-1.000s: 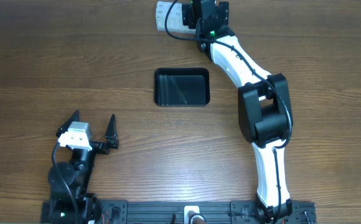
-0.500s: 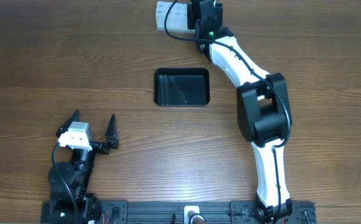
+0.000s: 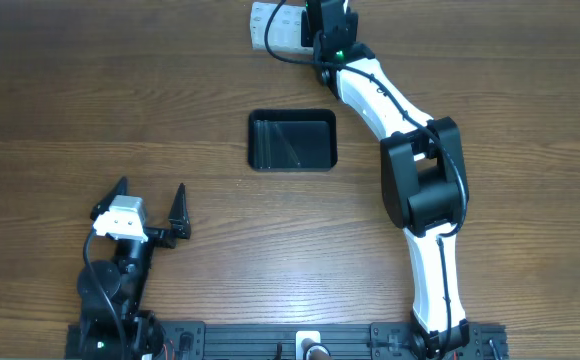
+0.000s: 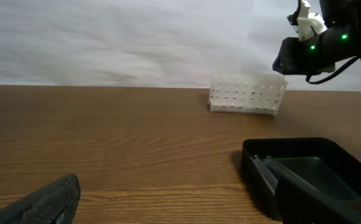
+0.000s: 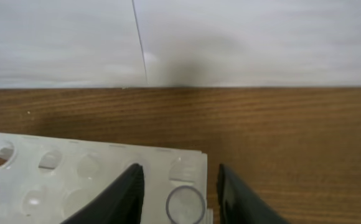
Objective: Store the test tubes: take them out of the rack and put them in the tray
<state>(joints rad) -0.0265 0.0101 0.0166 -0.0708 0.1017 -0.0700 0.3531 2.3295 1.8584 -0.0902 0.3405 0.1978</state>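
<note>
Between the right fingers (image 5: 126,194), a test tube (image 5: 185,204) sits mostly hidden.

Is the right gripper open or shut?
Open: the right gripper has its fingers apart, with a tube in the rack between them.

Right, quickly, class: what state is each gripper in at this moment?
Left gripper: open, empty.
Right gripper: open, one finger on each side of a test tube standing in the rack.

Overhead looking down, left wrist low, far, right wrist close — rack (image 3: 273,27) shared
</note>
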